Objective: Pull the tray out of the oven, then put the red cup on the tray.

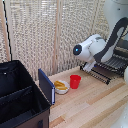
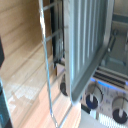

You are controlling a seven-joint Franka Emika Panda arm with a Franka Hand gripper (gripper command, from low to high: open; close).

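Red cup (image 1: 75,81) waits on the wooden bench (image 1: 95,105), not yet moved; the tray (image 1: 102,70) seems partly drawn from the oven (image 1: 121,50). Jaws' state cannot be told.

The white arm (image 1: 107,37) is reaching in from the exterior view's right, its upper links bending down from the top corner in a curve with a dark band along it. The rounded wrist section (image 1: 89,47) is pointing toward the exterior view's left, showing a dark circular cap with a blue ring at its end. The hand (image 1: 90,65) is hanging below the wrist, well clear of the table. Whether its fingers are parted or closed cannot be told from either view.
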